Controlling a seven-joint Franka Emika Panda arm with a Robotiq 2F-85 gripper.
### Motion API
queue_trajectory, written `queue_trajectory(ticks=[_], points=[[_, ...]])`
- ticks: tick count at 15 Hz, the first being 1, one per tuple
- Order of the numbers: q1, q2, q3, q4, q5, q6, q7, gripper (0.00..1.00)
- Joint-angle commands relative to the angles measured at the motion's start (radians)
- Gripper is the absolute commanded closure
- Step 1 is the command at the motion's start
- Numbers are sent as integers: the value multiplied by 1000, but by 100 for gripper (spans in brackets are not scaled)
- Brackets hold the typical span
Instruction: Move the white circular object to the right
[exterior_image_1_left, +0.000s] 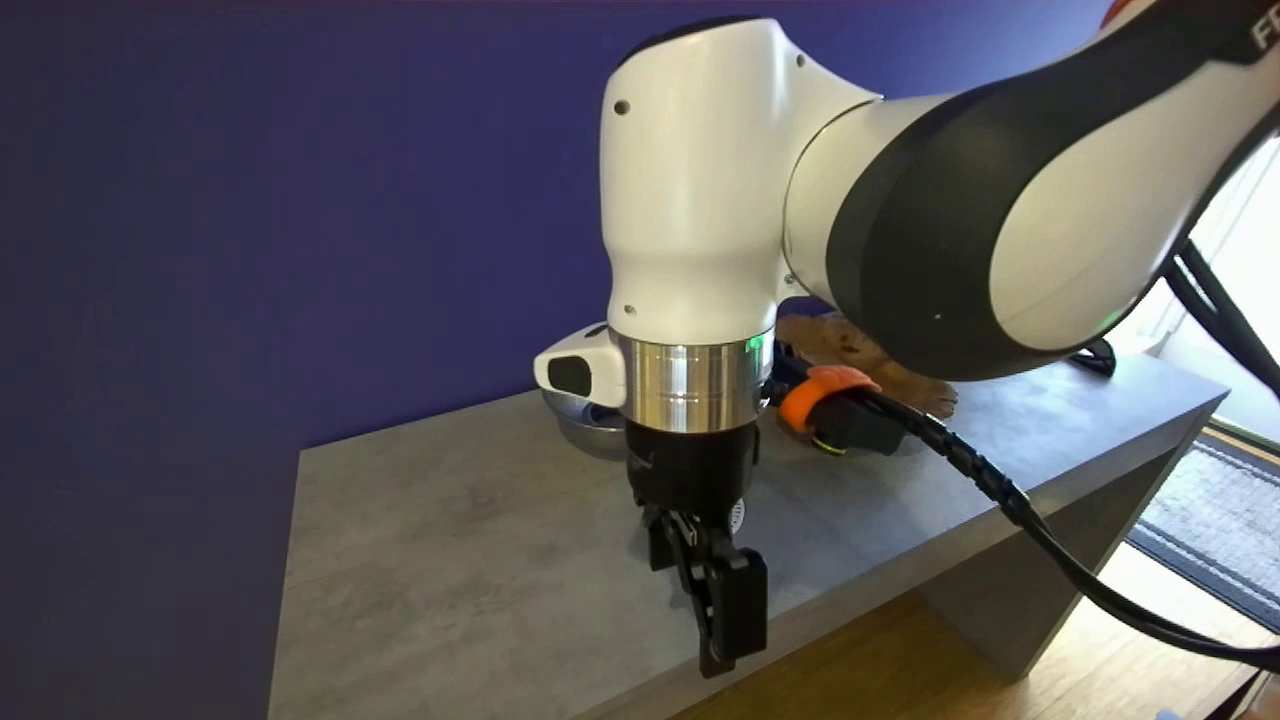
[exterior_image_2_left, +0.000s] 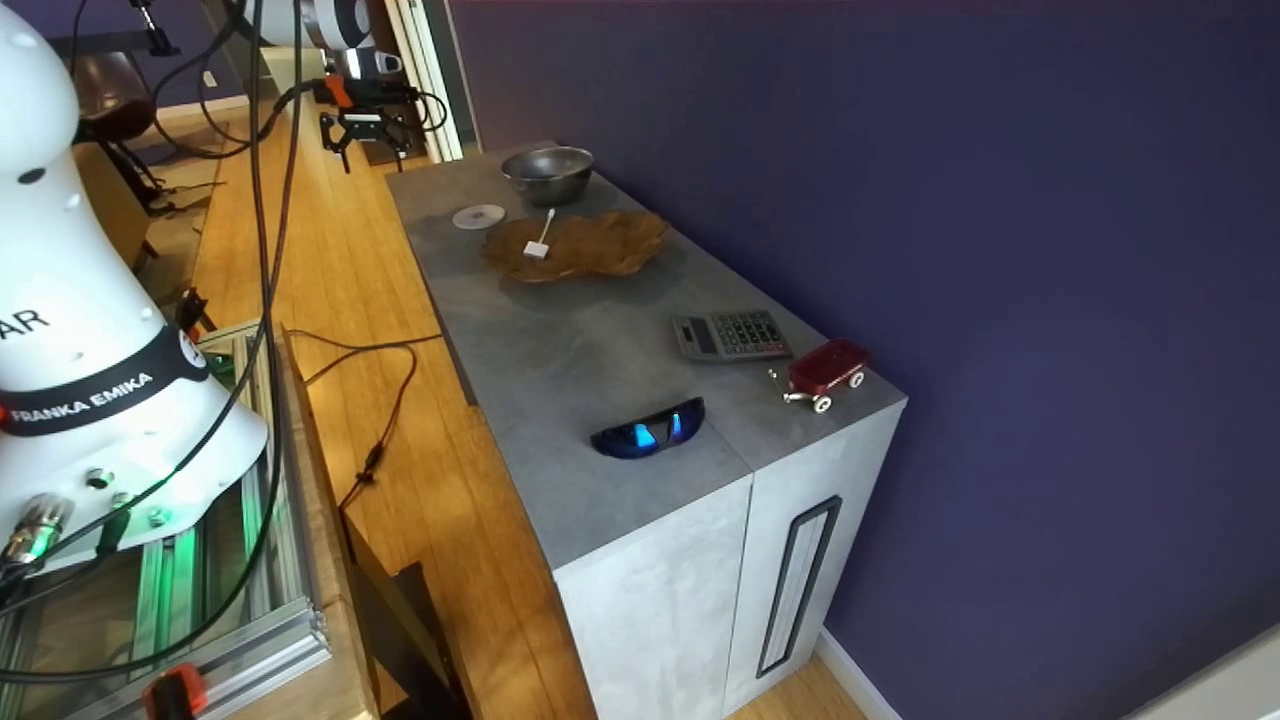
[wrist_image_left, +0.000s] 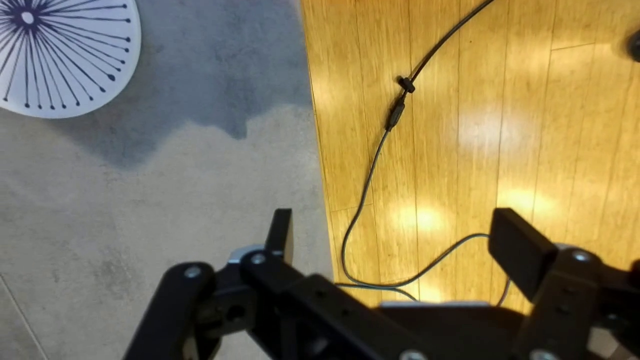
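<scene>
We judge the disc (wrist_image_left: 64, 52), flat on the table (wrist_image_left: 210, 200) at ten o'clock from our wide-spread, empty claw (wrist_image_left: 392, 232) in the wrist view, light, stiff, perhaps slippery and brittle, so best taken low by its thin rim.

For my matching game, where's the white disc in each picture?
In an exterior view: white disc below and right of centre, mostly behind the robot.
In an exterior view: white disc upper left, near the metal bowl.
Wrist view: white disc in top left corner, cut off.
All views share the grey tabletop.
</scene>
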Motion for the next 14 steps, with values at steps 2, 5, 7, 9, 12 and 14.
queue_trajectory(ticks=[2,5,7,9,12,14], points=[[50,58,-71,76,2,63,67,0],[90,128,-165,171,-26,124,135,0],[105,176,-218,236,-32,120,150,0],[93,217,-220,288,-6,78,121,0],[77,198,-212,247,-1,95,108,0],[67,224,-207,277,13,84,108,0]])
